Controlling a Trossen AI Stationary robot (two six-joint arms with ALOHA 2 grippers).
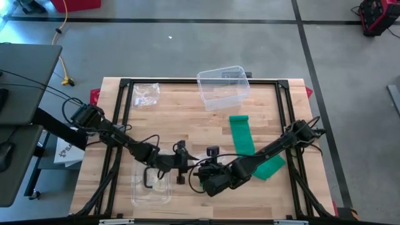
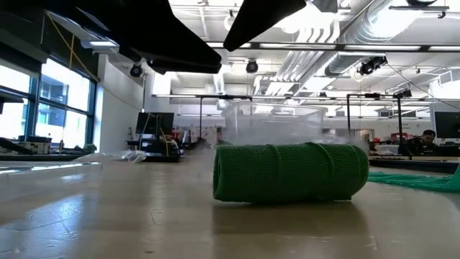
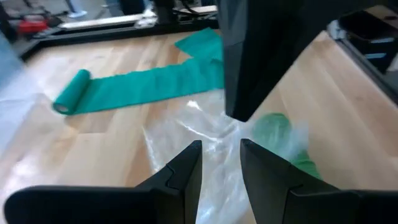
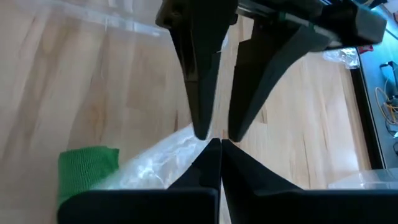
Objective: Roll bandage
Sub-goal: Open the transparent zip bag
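Left hand (image 3: 219, 149): fingers slightly apart with clear wrapper (image 3: 180, 134) film between them, not clearly biting. Right hand (image 4: 219, 144), tip to tip with it: fingers together, pinching the wrapper's bunched top. Green bandage roll (image 3: 273, 127) sits outside the film just beyond both hands (a second bandage (image 1: 242, 132) lies unrolled on the surface (image 1: 181, 119) past the right hand). I'd expect light, soft, squashy mesh and slippery film. I'd take the bandage by its loose end. No readable writing.

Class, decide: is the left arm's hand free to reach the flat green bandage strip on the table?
Probably not yet. The left hand straddles the crinkled clear plastic bag that the right hand pinches shut. The flat green bandage strip lies uncovered farther off.
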